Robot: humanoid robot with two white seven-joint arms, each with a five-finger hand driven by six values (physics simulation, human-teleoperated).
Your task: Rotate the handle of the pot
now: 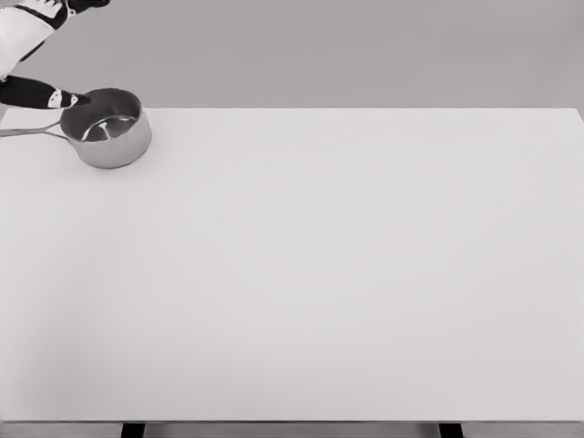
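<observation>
A small stainless-steel saucepan sits at the far left corner of the white table, its long thin handle pointing left toward the table's edge. Polished metal of this kind is rigid and probably slick, and the empty pan looks light enough to slide or spin on the smooth tabletop rather than resist a push. The handle gives the best leverage for turning it; a sideways push near its tip should swing the pan around its base, though a pinch on the rim would also work. The left hand shows at the upper left, a dark fingertip just at the pan's far rim; whether the fingers are spread or curled cannot be told. The right hand is out of view. Nothing else stands on the table, but the nearby edge leaves little room for the handle's sweep.
</observation>
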